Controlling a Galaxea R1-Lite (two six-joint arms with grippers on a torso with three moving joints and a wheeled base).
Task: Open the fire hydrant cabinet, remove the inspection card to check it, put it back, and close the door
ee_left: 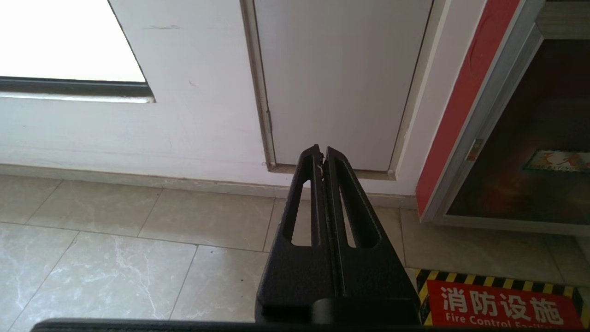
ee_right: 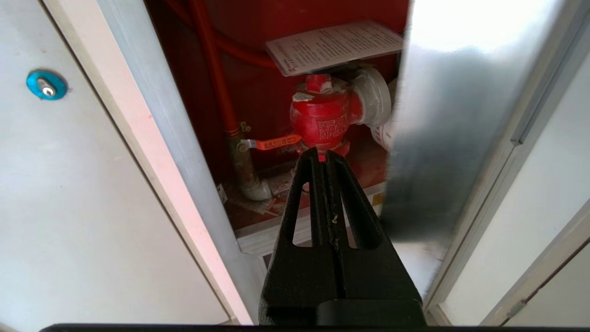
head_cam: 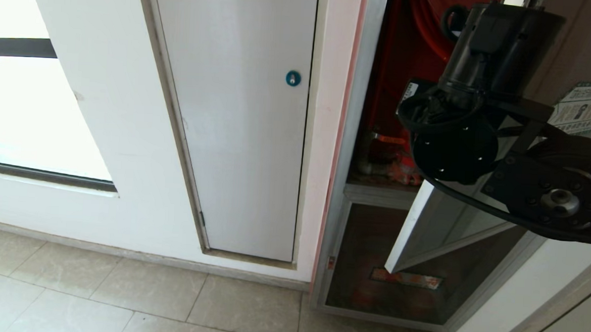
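The fire hydrant cabinet (ee_right: 152, 115) stands open, red inside, with a red valve (ee_right: 322, 117) and an orange lever. The inspection card (ee_right: 334, 46), a white printed sheet, lies flat above the valve. The door (ee_right: 456, 115) is swung part-way out, its grey edge close beside my right gripper (ee_right: 321, 157). That gripper is shut and empty, pointing at the valve from just outside the opening. In the head view my right arm (head_cam: 459, 134) covers much of the cabinet, and the door's green-bordered sticker (head_cam: 582, 107) shows behind it. My left gripper (ee_left: 321, 154) is shut, parked low over the floor.
Left of the cabinet is a plain white panel with a blue round lock (head_cam: 293, 78). A smaller dark glass panel with a red label (head_cam: 406, 278) sits below the cabinet. A red floor sign with yellow-black stripes (ee_left: 502, 306) lies in front. A window (head_cam: 26, 96) is far left.
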